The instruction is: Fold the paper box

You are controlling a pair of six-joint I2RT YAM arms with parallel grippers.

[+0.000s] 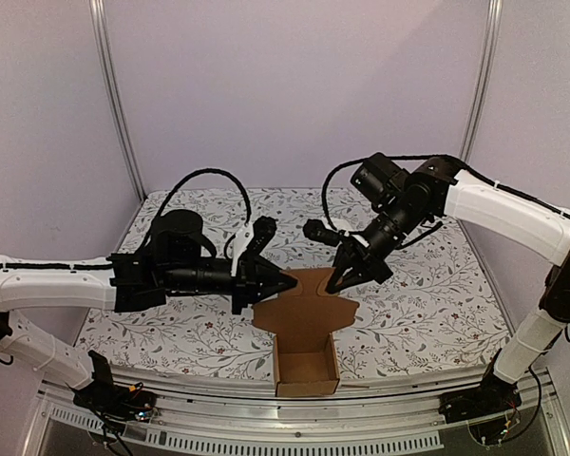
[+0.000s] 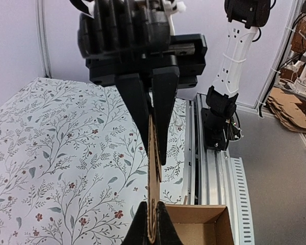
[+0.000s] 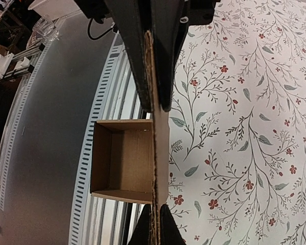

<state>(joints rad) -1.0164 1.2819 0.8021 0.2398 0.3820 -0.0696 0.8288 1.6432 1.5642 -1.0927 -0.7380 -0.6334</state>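
Brown cardboard box (image 1: 306, 372) sits at the counter's (image 1: 437, 313) near edge, its tub formed with walls up. The lid flap (image 1: 313, 306) is unfolded. Left pincer (image 1: 290, 282) and right pincer (image 1: 340, 283) are clamped on its opposite edges. Closing and tucking remain.

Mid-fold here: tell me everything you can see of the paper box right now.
The paper box is plain brown matte cardboard, unprinted. Its square tray part is formed, open-topped and empty, sitting at the near edge of the floral table. A wide creased panel runs up from the tray's far wall and appears lifted off the table. The left claw pinches that panel's left edge and the right claw its right edge, both shut on the card.
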